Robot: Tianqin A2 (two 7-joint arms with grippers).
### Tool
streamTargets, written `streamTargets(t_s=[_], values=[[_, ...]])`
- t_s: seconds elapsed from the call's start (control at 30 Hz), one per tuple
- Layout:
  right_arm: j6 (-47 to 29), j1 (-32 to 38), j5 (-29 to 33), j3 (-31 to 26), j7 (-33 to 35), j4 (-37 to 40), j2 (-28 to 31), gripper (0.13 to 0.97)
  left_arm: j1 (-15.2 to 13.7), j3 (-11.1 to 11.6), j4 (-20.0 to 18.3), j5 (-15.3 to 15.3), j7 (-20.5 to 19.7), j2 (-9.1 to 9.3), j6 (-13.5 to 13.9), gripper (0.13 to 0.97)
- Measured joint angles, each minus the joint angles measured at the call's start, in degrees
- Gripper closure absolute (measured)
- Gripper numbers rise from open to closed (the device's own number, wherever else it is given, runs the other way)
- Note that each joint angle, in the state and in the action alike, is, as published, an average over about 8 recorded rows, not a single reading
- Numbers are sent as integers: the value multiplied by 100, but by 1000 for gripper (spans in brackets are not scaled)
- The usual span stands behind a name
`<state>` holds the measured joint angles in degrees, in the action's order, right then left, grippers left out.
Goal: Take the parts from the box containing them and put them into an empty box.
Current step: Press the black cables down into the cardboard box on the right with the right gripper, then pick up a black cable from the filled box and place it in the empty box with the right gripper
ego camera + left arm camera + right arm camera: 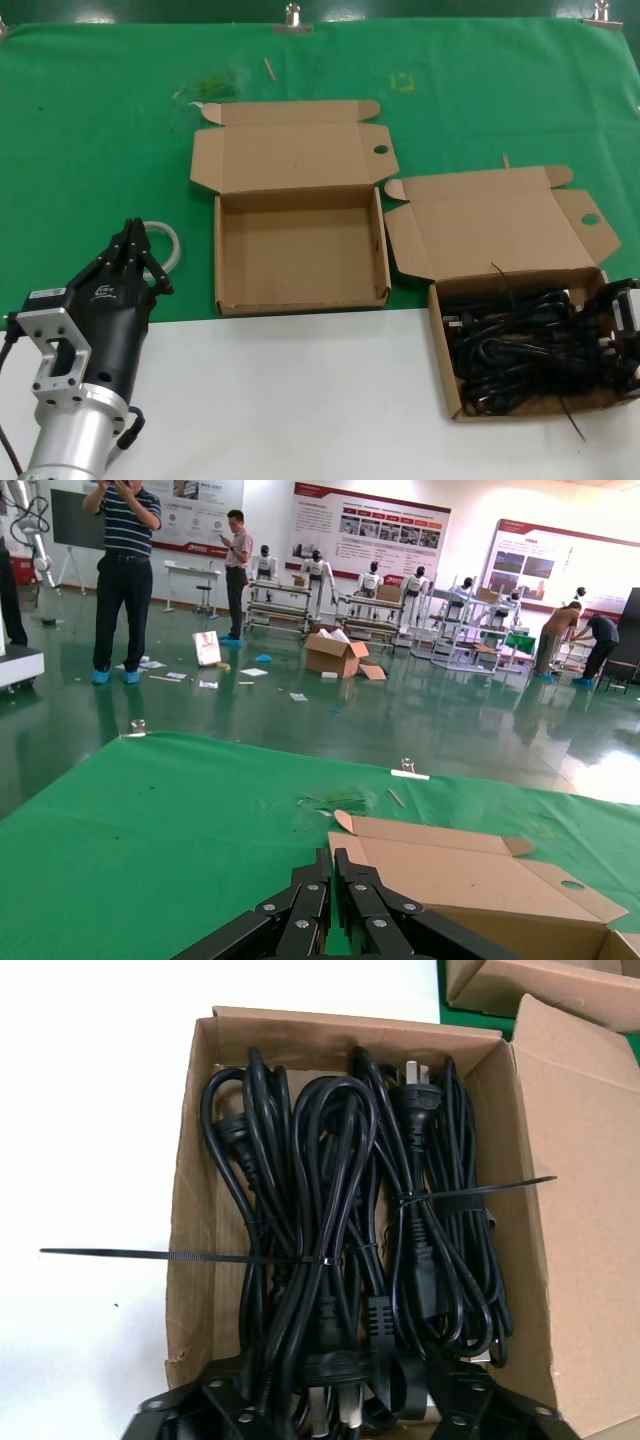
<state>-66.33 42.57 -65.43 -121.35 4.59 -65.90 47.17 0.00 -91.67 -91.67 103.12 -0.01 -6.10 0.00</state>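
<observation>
Two cardboard boxes on table: empty box [300, 250] at centre on green cloth [100, 150], box with cords [470, 395] to its right on white surface [300, 400]. Power cords [340, 1240] all inside the latter: two zip-tied bundles countable from right wrist, only black tangle from head. My right gripper [340, 1415] low over box's far-right edge, jaws spread, touching cords. My left gripper [135, 255] parked left, clenched on a pale loop. Left wrist alone shows hall beyond: several people standing.
</observation>
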Motion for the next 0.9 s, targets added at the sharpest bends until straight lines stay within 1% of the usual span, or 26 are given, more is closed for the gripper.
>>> streamTargets(t_s=[0.13, 0.17, 0.43, 0.67, 0.9], values=[[5, 22, 8, -2, 16, 37, -22, 523, 0, 0, 0, 0, 0, 0, 0, 941], [6, 29, 10, -3, 21, 48, -27, 523, 0, 0, 0, 0, 0, 0, 0, 941], [4, 71, 14, -7, 45, 102, -59, 728, 0, 0, 0, 0, 0, 0, 0, 941], [-75, 104, -24, 14, -1, 8, -26, 747, 0, 0, 0, 0, 0, 0, 0, 941], [-287, 217, -186, 121, -158, -335, 86, 754, 0, 0, 0, 0, 0, 0, 0, 941]])
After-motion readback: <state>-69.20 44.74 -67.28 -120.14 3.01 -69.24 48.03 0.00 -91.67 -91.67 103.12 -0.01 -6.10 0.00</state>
